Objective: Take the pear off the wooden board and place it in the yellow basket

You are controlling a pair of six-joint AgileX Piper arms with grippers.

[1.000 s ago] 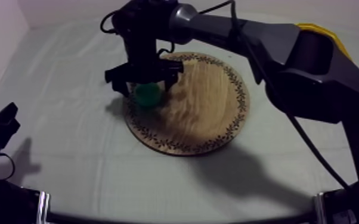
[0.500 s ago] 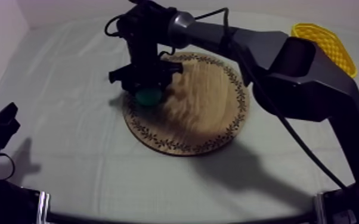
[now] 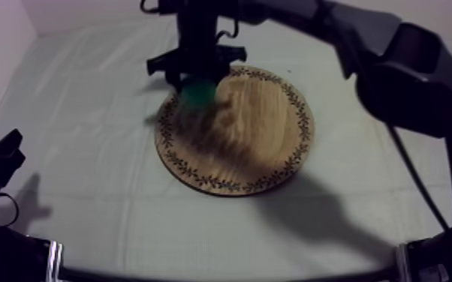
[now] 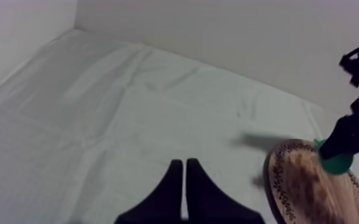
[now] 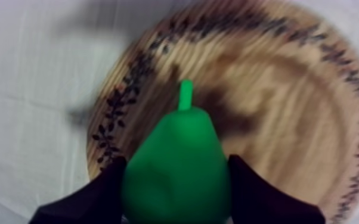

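My left gripper point(image 4: 183, 164) lies closed to a narrow wedge over the worktop point(image 4: 98, 107). Farther off, my right gripper point(image 3: 197, 73) clamps the pear point(image 3: 197, 91), which seems to hang just clear of the wooden board point(image 3: 263, 142) beneath it.

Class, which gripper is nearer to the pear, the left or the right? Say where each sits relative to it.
Right. The right gripper is shut on the pear above the wooden board; the left gripper, shut, sits low at the left side of the table, far from it.
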